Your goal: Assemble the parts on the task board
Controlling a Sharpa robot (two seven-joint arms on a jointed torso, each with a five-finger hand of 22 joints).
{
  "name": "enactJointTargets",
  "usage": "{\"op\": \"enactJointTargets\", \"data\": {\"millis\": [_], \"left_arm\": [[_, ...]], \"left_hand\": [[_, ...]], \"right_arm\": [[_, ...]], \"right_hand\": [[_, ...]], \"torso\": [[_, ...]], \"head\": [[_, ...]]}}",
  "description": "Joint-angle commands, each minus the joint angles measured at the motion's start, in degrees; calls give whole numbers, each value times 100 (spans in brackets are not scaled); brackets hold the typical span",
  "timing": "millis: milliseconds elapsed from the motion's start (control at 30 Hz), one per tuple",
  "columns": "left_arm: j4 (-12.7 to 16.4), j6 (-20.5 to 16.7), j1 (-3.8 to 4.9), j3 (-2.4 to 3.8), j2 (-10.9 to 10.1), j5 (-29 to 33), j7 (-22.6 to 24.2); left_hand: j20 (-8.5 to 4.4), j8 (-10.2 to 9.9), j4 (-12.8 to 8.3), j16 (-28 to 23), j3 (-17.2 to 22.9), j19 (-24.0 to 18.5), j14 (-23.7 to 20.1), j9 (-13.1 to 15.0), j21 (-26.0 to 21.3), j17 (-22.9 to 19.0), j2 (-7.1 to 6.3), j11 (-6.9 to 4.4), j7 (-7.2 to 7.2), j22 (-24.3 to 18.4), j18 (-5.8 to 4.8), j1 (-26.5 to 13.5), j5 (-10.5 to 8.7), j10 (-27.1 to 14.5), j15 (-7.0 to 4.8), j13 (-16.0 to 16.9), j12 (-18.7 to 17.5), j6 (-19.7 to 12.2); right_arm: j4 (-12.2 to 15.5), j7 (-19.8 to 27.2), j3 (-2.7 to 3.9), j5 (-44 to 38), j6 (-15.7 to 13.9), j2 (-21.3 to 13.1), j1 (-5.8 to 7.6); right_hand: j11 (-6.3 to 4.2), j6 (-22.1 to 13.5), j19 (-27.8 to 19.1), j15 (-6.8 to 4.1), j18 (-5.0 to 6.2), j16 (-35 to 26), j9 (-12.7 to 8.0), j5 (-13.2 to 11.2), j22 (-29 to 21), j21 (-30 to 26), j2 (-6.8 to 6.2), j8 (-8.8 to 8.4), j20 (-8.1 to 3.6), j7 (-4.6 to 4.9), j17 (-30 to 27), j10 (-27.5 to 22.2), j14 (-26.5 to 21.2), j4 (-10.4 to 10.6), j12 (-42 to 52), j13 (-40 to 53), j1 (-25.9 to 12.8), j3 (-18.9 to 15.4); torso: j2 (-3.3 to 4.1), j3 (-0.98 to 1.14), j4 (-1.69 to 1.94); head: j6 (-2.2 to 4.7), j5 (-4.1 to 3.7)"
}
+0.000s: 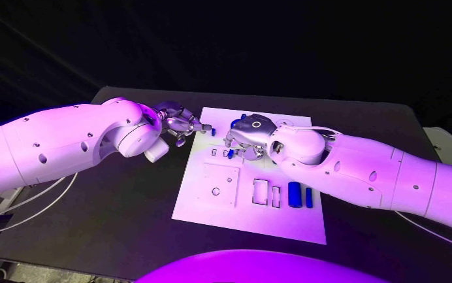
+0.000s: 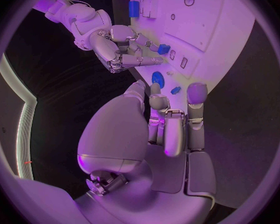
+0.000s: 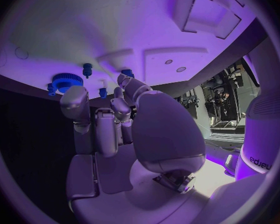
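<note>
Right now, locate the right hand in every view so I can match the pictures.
Head view: the right hand is over the far half of the task board, facing the left hand.
Left wrist view: the right hand is beyond the left hand's fingers, at the board's edge.
Right wrist view: the right hand is in the middle, its fingers toward the board.
Shared landmark: the white task board.

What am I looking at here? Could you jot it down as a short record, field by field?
Surface: black table
Task board: white plate in the middle of the table
Left robot hand: over the board's far left edge, holding nothing visible
Right robot hand: over the board's far part, a small blue part at its fingertips; whether it is gripped is unclear
Other parts: blue gear near the far edge; two blue bars lying near the right side
</note>
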Motion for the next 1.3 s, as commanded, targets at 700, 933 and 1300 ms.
{"op": "enactJointTargets", "data": {"millis": [700,933,1300], "left_arm": [[-10,173,8,4,48,97,53],[-93,440,10,3,214,-150,-45],[-425,1570,269,5,756,-1219,-976]], "left_hand": [[8,-190,-12,-12,115,-34,225,-129,-6,247,31,48,109,-35,-27,111,35,-370,15,-638,-483,-238],[88,-478,17,-22,41,-25,223,-326,-2,224,108,201,284,-36,-33,-328,15,-284,146,-678,-491,-467],[162,-534,11,-354,-340,-454,0,-475,-474,-376,177,238,302,-767,99,-805,10,-662,187,-1244,-884,-386]], "right_arm": [[855,-123,111,269,-255,-702,141],[1418,1,210,2455,-687,-1464,412],[1930,585,225,5487,-997,-2568,646]], "right_hand": [[-4,54,0,-20,-5,-26,-19,-19,463,-136,-19,-41,-6,-32,42,16,53,53,-37,-68,-146,-3],[24,29,-335,-1,124,-412,-56,8,204,-1028,-57,-132,12,-12,-544,-331,-168,250,-534,-625,-433,-97],[116,-71,-1267,119,376,-2621,-45,132,-763,-3365,59,-123,139,44,-3170,-1518,-1344,525,-2186,-2296,-532,-297]], "torso": [[-29,-9,-10],[-97,-32,-27],[-220,-28,-89]], "head": [[54,-16],[73,-72],[72,22]]}}
